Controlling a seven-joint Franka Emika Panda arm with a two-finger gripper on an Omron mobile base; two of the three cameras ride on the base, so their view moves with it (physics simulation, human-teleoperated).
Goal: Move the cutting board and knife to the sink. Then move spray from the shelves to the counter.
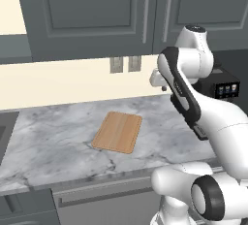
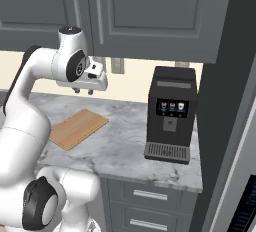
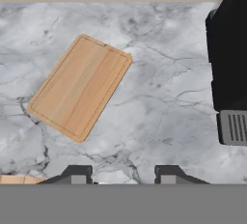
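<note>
One counter [image 1: 58,136] of veined marble runs under dark cabinets [image 1: 97,10]. Coffee machine [image 2: 170,121] stands at its right end. Board [image 1: 117,132] lies flat mid-counter, skewed, nothing on it. Gripper [image 2: 83,91] hangs high above — jaws spread, empty, between board and machine, touching neither.

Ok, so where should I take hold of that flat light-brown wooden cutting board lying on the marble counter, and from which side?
The flat light-brown wooden cutting board lies flat on the grey-white marble counter, so only its thin edges offer a grip. Probably come straight down from above and pinch across its narrower width, near one short end. The gripper hangs above, empty, jaws apart; they look too narrow to span the board and would likely need opening.
</note>
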